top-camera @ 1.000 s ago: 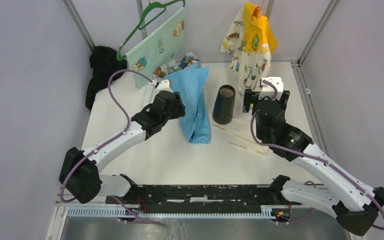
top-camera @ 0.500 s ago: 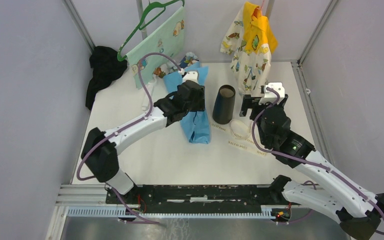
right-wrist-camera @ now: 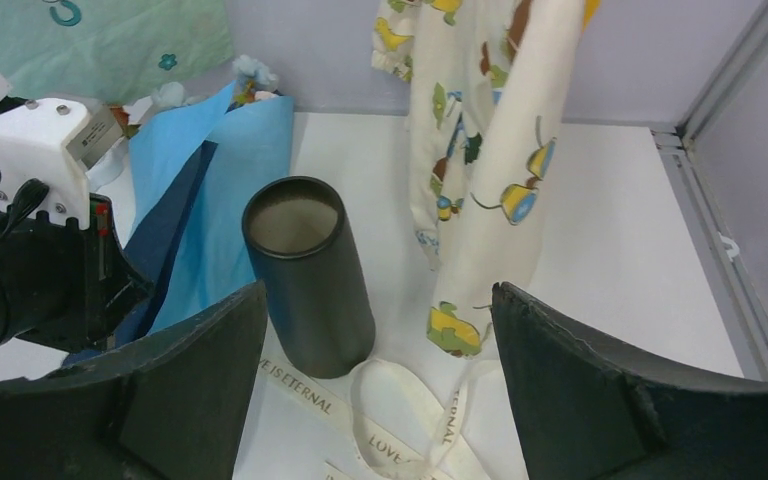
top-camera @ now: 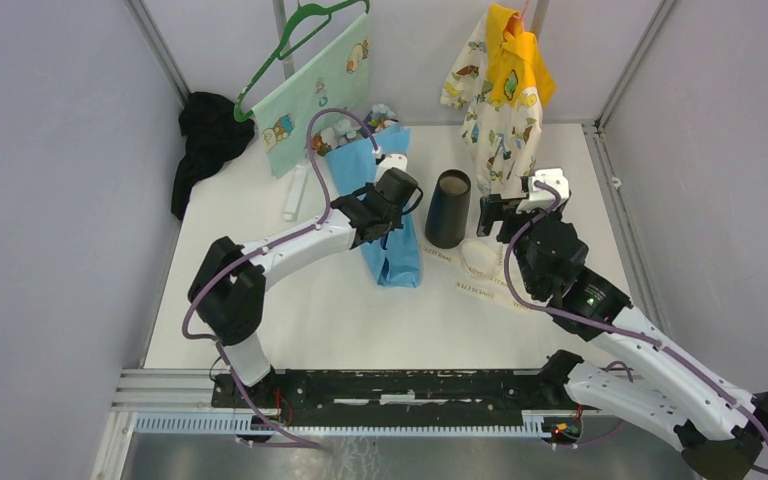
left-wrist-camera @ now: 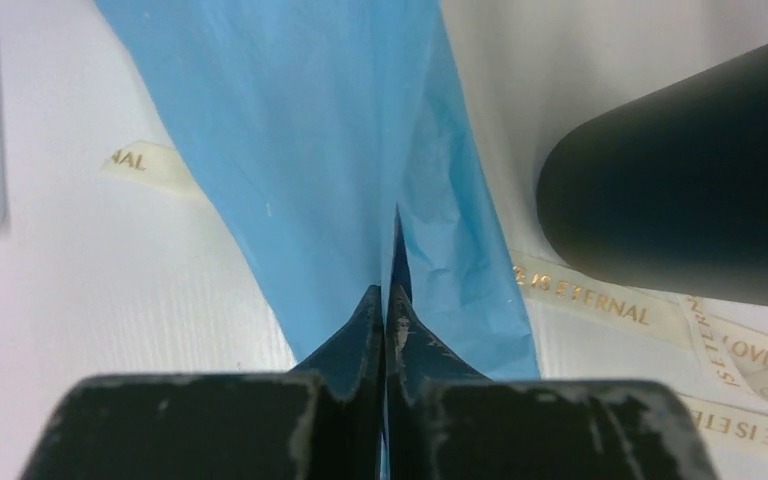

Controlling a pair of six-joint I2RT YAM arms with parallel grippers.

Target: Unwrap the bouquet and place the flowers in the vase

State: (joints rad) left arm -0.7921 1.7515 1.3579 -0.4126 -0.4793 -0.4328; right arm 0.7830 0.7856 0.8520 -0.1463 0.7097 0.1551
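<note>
Nearest, the loose ribbon (top-camera: 480, 262) is lying on the table (top-camera: 300, 310). The left pincer (left-wrist-camera: 385, 325) is pinching a fold of the bouquet (top-camera: 397, 258), which is lying beside the upright vase (top-camera: 448, 210). Its paper is looking thin, light and easily torn, so an edge grip is seeming wisest. The right pincer (right-wrist-camera: 378, 300) is hovering wide open. Farthest, the flowers (top-camera: 365, 125) are poking out.

Blooms barely visible
The flowers (top-camera: 352, 130) poke out tiny and blurred past the wide end of the bouquet (top-camera: 395, 260); the left arm (top-camera: 295, 240) covers its middle.
</note>
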